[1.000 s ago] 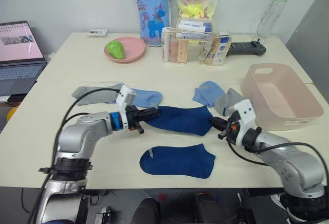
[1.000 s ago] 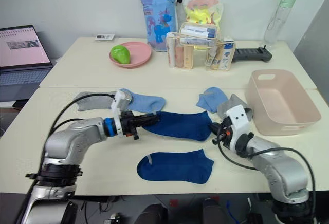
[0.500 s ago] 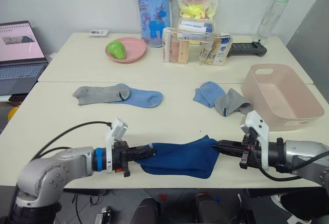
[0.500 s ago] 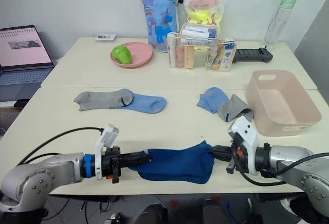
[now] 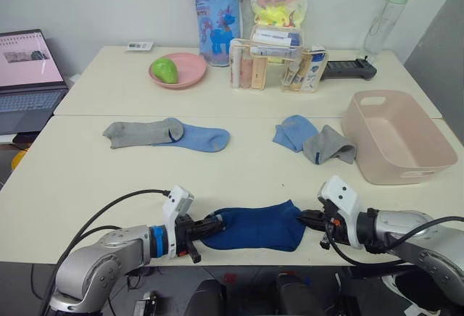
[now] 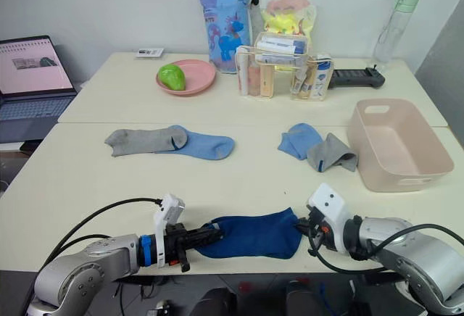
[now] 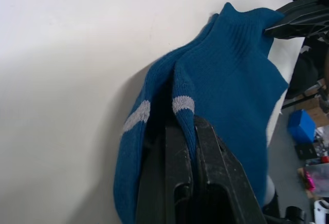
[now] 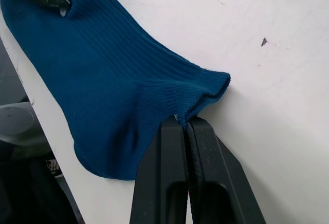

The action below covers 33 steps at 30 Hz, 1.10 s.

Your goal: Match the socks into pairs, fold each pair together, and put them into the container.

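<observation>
Two dark navy socks lie stacked at the table's front edge; the left wrist view shows two layers with grey stripes. My left gripper is shut on their left end, my right gripper is shut on the right end. A grey sock overlaps a light blue sock at mid-left. Another light blue sock and grey sock lie at mid-right. The pale pink container stands empty at the right.
On the far table stand a pink plate with a green fruit, a clear organiser of bottles, two printed bags, a black device and a bottle. A laptop sits at far left.
The navy sock that hung stretched between both grippers now lies flat on the other navy sock at the front edge. Both grippers have come down to the table and keep their hold.
</observation>
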Tool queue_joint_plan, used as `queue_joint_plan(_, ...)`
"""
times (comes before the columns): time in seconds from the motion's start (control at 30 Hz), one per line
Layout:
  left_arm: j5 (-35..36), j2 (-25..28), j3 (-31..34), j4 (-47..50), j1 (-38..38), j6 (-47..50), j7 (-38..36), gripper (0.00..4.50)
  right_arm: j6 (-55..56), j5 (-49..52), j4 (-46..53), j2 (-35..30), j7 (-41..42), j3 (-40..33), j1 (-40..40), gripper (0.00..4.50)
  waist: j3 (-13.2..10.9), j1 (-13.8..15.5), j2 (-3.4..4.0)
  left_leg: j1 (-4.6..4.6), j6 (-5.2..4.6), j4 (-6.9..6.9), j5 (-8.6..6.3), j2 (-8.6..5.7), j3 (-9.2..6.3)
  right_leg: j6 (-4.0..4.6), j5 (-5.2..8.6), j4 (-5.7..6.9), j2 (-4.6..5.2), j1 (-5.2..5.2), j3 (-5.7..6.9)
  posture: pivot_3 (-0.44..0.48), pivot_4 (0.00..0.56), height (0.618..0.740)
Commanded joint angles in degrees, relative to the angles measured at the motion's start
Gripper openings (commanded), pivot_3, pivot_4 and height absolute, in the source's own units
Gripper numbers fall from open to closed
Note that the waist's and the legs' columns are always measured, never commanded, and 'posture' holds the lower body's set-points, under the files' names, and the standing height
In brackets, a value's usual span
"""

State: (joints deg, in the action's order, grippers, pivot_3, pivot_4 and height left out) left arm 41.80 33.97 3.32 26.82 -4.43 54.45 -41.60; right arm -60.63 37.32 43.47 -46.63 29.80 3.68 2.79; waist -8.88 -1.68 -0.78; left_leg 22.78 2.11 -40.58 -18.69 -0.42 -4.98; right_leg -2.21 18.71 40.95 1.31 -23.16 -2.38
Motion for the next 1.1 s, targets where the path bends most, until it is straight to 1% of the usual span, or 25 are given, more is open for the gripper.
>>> queue_joint_plan(0.03,-0.65,1.24,0.52,0.64,-0.30,-1.99,-0.40,0.00,1.60,-1.00,1.19,-0.05,0.19,-0.08,-0.14,0.02,0.00,0.00,0.00,0.00,0.00,0.00,0.00,0.00,0.00,0.00,0.00,0.00,0.00,0.00,0.00,0.000,0.150,0.703)
queue_joint_plan(0.17,-0.77,2.12,0.54,-0.17,0.14,-2.75,-1.06,0.00,1.55,-1.52,1.56,-0.51,0.54,0.14,-0.50,0.02,0.00,0.00,0.00,0.00,0.00,0.00,0.00,0.00,0.00,0.00,0.00,0.00,0.00,0.00,0.00,0.000,0.150,0.703)
queue_joint_plan(0.27,-3.35,2.74,-0.61,-1.80,0.56,-4.71,-0.66,0.00,1.14,-1.20,1.72,-0.42,0.69,-0.44,-1.06,0.02,0.00,0.01,0.00,0.00,0.00,0.00,0.00,0.00,-0.01,0.00,0.00,0.00,0.00,0.00,0.01,0.000,0.150,0.703)
queue_joint_plan(0.3,-3.66,3.23,-1.12,-2.05,0.59,-5.30,-1.60,0.00,1.29,-1.52,1.87,-0.81,0.86,-0.32,-1.25,0.25,0.00,0.01,0.00,0.00,0.00,0.00,0.00,0.00,0.00,0.00,0.00,0.00,0.00,0.00,0.01,0.000,0.150,0.703)
queue_joint_plan(0.4,-3.97,3.79,-1.33,-2.09,0.14,-6.46,-2.68,0.63,2.37,-3.19,2.42,-1.51,0.62,-0.16,-1.95,1.03,0.00,0.00,0.00,0.00,0.00,0.01,0.00,0.00,0.01,0.00,0.00,-0.01,0.00,0.00,0.00,0.000,0.150,0.703)
queue_joint_plan(0.47,-3.96,3.55,-0.65,-1.88,-0.07,-7.41,-2.67,1.25,2.82,-3.47,2.80,-1.30,0.41,-1.06,-2.23,1.77,0.00,0.00,0.00,-0.01,0.00,0.01,0.00,0.00,0.00,0.00,0.00,-0.01,0.00,0.00,0.01,0.000,0.150,0.703)
queue_joint_plan(0.53,-3.01,3.53,1.74,-0.51,-0.33,-9.83,-3.88,1.79,2.96,-1.73,3.33,0.83,-0.85,-5.50,-2.04,2.38,0.00,-0.01,0.00,-0.01,0.00,0.03,0.00,0.00,-0.01,0.00,0.00,0.00,0.00,0.00,0.01,0.000,0.150,0.703)
queue_joint_plan(0.57,-2.49,4.21,2.91,0.26,-0.45,-10.93,-4.96,2.14,3.46,-0.85,3.81,1.25,-0.48,-7.53,-2.19,2.82,0.00,-0.02,0.00,-0.01,0.00,0.03,0.00,0.01,0.00,0.00,0.00,0.00,0.00,0.00,0.01,0.000,0.150,0.703)
queue_joint_plan(0.63,-1.38,6.56,4.66,1.13,-0.36,-11.05,-7.28,2.15,4.49,1.19,4.68,2.25,0.62,-10.58,-2.53,3.45,-0.01,0.00,-0.02,0.00,0.00,0.03,0.00,0.01,-0.01,0.00,0.00,0.00,0.00,0.00,0.02,0.000,0.150,0.703)
queue_joint_plan(0.73,-0.27,8.41,6.97,0.97,1.49,-12.50,-9.28,2.15,6.42,4.31,6.46,3.58,2.37,-12.14,-2.59,3.45,-0.01,0.01,0.00,-0.01,-0.01,0.04,0.00,0.01,0.00,0.00,0.00,-0.01,0.00,0.00,0.02,0.000,0.150,0.703)
queue_joint_plan(0.8,1.06,10.69,7.13,0.11,3.61,-12.33,-13.04,2.15,7.31,3.37,6.68,3.81,2.02,-10.31,-1.97,3.45,-0.01,0.00,-0.03,-0.01,-0.01,0.04,-0.01,0.00,0.00,0.00,0.00,-0.01,0.00,0.01,0.02,0.000,0.150,0.703)
queue_joint_plan(0.87,0.69,12.34,5.89,-0.36,5.17,-12.91,-15.95,1.76,8.64,1.86,6.20,4.24,1.89,-7.85,-1.12,3.50,-0.02,-0.01,-0.02,-0.02,-0.01,0.04,0.00,0.00,0.01,0.00,0.00,-0.03,-0.01,0.02,0.03,0.000,0.150,0.703)
queue_joint_plan(0.9,-0.63,13.09,3.88,0.49,5.75,-13.89,-17.17,1.57,9.73,0.61,5.74,4.38,2.18,-5.79,-0.89,3.31,-0.02,-0.04,-0.02,-0.03,-0.01,0.05,-0.01,-0.01,0.06,0.00,0.00,-0.02,-0.01,0.01,0.03,0.000,0.150,0.703)
queue_joint_plan(0.97,-3.35,13.87,-0.39,2.46,6.56,-15.86,-18.79,0.98,12.03,-2.07,5.10,4.16,3.16,-1.55,-0.83,2.90,-0.02,-0.05,-0.02,-0.07,-0.01,0.09,0.00,-0.01,0.08,0.00,0.00,-0.03,-0.01,0.01,0.04,0.000,0.150,0.703)
queue_joint_plan(1.07,-6.21,12.80,-4.47,2.64,7.50,-18.10,-18.32,0.06,14.48,-4.05,3.48,5.81,3.18,2.17,-1.36,1.87,-0.02,-0.05,-0.01,-0.06,0.00,0.11,0.00,-0.01,0.12,0.00,0.00,-0.04,-0.01,0.01,0.01,0.000,0.150,0.703)
queue_joint_plan(1.1,-9.82,12.45,-7.05,1.02,7.96,-21.44,-18.51,0.00,16.90,-6.60,1.93,5.84,3.83,4.96,-2.10,1.52,-0.02,-0.04,-0.02,-0.06,0.00,0.11,0.00,0.00,0.11,0.00,0.00,-0.04,-0.01,0.01,0.00,0.000,0.150,0.703)
